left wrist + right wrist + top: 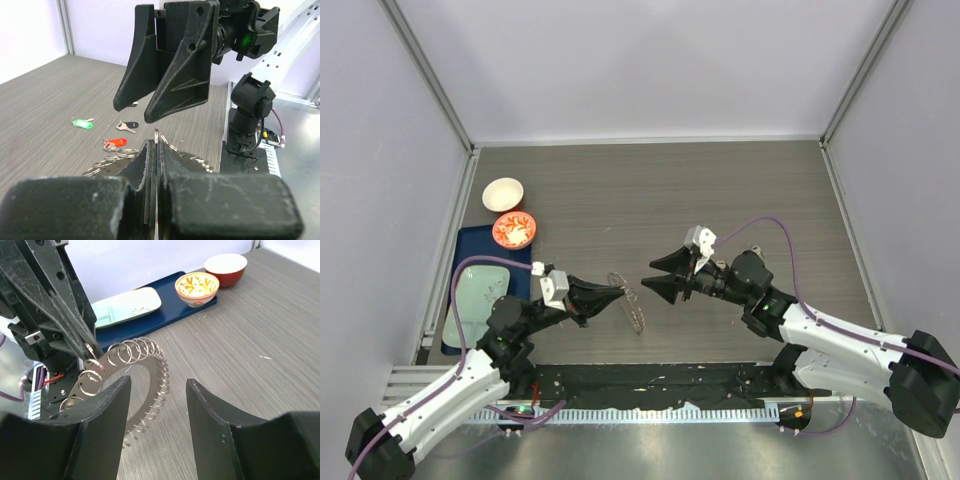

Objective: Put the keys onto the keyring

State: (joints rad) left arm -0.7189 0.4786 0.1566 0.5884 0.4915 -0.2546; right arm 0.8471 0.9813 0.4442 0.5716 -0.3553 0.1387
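My left gripper (618,292) is shut on the rim of the keyring (634,303), a flat grey metal ring edged with small split rings, and holds it tilted on edge over the table. The pinch shows in the left wrist view (156,142), and the keyring (147,365) shows in the right wrist view. My right gripper (650,273) is open and empty, just right of the ring and facing it (158,380). Beyond it on the table lie a green key (82,123), a red key (116,143) and a black key (129,125). The keys are hidden in the top view.
A blue tray (470,245) at the left holds a pale green plate (480,297) and an orange bowl (514,229). A white bowl (503,194) stands behind it. Grey walls enclose the table on three sides.
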